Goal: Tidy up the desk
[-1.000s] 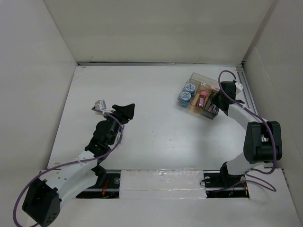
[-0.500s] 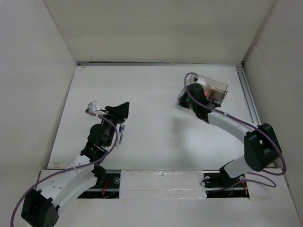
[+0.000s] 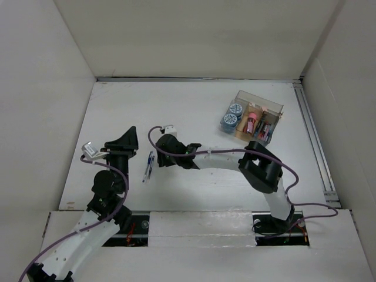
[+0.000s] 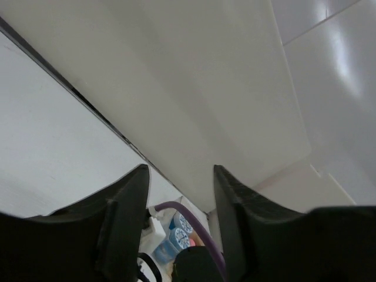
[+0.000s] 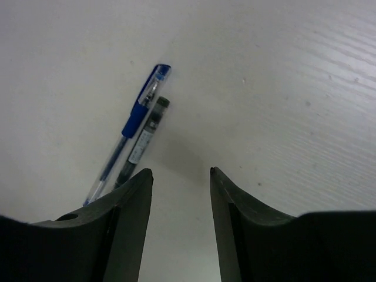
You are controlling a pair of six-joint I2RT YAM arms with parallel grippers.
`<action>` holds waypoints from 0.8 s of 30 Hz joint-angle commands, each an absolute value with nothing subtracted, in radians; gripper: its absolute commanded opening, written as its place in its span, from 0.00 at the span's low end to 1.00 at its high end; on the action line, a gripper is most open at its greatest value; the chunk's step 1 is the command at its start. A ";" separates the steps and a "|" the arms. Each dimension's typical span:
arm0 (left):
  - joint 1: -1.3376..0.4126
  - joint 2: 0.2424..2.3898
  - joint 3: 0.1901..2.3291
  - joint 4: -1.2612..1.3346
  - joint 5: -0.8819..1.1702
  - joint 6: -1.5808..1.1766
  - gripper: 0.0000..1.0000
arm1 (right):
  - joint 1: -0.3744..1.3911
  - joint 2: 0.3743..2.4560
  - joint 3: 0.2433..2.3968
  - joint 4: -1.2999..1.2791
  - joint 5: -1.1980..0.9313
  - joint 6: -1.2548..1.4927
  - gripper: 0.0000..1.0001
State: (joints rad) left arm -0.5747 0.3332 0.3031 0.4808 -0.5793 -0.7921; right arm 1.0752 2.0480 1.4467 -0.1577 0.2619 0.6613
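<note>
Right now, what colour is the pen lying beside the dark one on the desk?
The pen is blue with a clear barrel, clearest in the right wrist view.

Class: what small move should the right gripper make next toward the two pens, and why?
Probably shift the right gripper sideways over the blue pen and black pen, then lower. Its jaws stand open and empty, and its wrist view shows both pens side by side on the desk, just left of the gap.

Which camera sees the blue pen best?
The right wrist view: the blue pen lies close and sharp on the desk beside a black pen. The top view shows only a tiny sliver; the left wrist view misses it.
</note>
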 commanded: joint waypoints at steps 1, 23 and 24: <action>-0.578 0.291 0.279 0.504 -0.652 -0.795 0.46 | 1.087 2.091 1.560 -0.169 0.246 0.637 0.50; -0.578 0.295 0.284 0.495 -0.669 -0.762 0.50 | 1.141 2.233 1.674 -0.265 0.256 0.606 0.31; -0.578 0.295 0.285 0.495 -0.666 -0.761 0.50 | 1.141 2.233 1.674 -0.270 0.265 0.606 0.30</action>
State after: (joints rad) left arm -0.5751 0.3035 0.2863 0.4664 -0.6621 -0.7788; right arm 1.1328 2.2471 1.6791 -0.2348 0.2222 0.6094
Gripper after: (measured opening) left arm 0.502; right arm 0.309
